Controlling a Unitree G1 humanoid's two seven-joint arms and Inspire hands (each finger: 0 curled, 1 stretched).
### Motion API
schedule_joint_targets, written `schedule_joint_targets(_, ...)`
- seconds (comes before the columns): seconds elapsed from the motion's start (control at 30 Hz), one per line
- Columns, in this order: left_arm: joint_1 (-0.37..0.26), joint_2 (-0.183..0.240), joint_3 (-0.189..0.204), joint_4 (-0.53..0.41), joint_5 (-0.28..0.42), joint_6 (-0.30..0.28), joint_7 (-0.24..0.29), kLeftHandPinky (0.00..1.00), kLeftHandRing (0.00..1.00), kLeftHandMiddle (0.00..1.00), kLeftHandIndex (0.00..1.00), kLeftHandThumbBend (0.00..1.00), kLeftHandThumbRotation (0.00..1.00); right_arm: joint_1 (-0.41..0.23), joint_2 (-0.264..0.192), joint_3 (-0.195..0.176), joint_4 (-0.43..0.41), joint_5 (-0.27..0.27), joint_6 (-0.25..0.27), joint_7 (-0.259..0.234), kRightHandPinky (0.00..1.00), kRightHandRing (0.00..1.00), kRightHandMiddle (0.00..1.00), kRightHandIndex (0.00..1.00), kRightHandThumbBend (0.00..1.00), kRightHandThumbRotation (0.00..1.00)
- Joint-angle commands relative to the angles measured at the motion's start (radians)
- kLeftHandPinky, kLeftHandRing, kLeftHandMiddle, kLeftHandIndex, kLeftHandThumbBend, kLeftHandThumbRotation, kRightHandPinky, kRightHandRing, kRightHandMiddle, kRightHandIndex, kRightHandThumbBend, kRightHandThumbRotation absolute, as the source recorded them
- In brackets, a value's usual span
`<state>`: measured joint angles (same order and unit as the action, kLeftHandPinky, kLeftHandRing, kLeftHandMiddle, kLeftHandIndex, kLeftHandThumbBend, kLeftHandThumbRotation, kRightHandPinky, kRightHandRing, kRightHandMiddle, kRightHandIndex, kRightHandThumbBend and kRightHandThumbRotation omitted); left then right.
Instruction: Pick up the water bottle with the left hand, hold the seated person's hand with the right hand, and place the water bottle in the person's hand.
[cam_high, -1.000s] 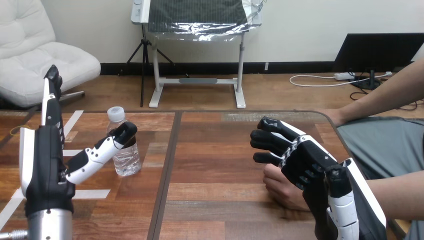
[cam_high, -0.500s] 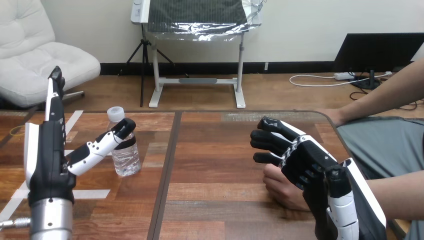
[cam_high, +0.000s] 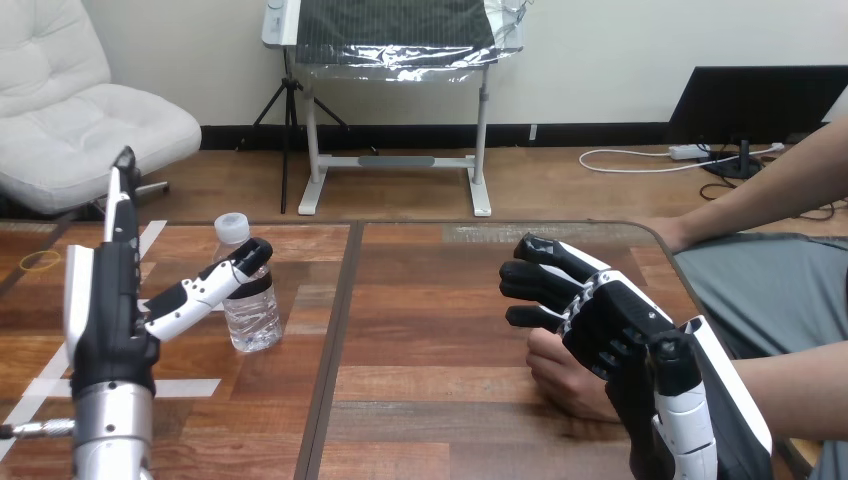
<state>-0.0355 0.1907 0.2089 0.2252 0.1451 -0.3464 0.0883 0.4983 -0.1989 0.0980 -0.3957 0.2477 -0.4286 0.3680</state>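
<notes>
The left hand (cam_high: 103, 305) is shown raised above the near left part of the tabletop (cam_high: 430, 300), its forearm held upright; it is open, with the fingers (cam_high: 124, 175) extended straight upward and the thumb (cam_high: 205, 288) stretched out toward the water bottle (cam_high: 250, 305). The tip of the thumb is seen against the upper part of the bottle, just below the white cap (cam_high: 232, 225). The bottle stands upright on the left half of the tabletop, beside the dark seam (cam_high: 335, 340) that runs from the near edge to the far edge, with white tape strips (cam_high: 190, 387) laid near it. The right hand (cam_high: 610, 325) is placed over the person's hand (cam_high: 562, 378), which rests on the tabletop close to the right edge. The right hand is not gripping the person's hand.
</notes>
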Motion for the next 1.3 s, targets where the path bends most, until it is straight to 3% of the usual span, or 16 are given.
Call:
schedule_joint_targets(0.0,-0.109,0.033,-0.005,0.071,-0.011,-0.039,0.001,1.00,1.00,1.00,1.00,0.93,0.36,-0.062,0.003,-0.016,-0.039,0.019,0.000,-0.003,0.77,0.82,0.81,0.83,0.72,1.00)
schedule_joint_targets(0.5,-0.217,0.049,-0.012,0.228,-0.005,-0.041,0.017,1.00,1.00,1.00,1.00,0.93,0.37,-0.069,-0.004,-0.021,-0.038,0.024,0.000,0.001,0.78,0.82,0.81,0.83,0.72,1.00)
schedule_joint_targets(0.83,-0.289,0.056,-0.010,0.324,-0.048,-0.014,-0.025,1.00,1.00,1.00,1.00,0.91,0.35,-0.074,0.000,-0.023,-0.032,0.014,-0.010,-0.001,0.78,0.81,0.81,0.83,0.71,1.00)
schedule_joint_targets(1.27,-0.367,0.070,-0.018,0.431,-0.045,0.002,-0.038,1.00,1.00,1.00,1.00,0.94,0.32,-0.075,-0.005,-0.027,-0.037,0.015,0.001,-0.001,0.77,0.81,0.80,0.83,0.72,1.00)
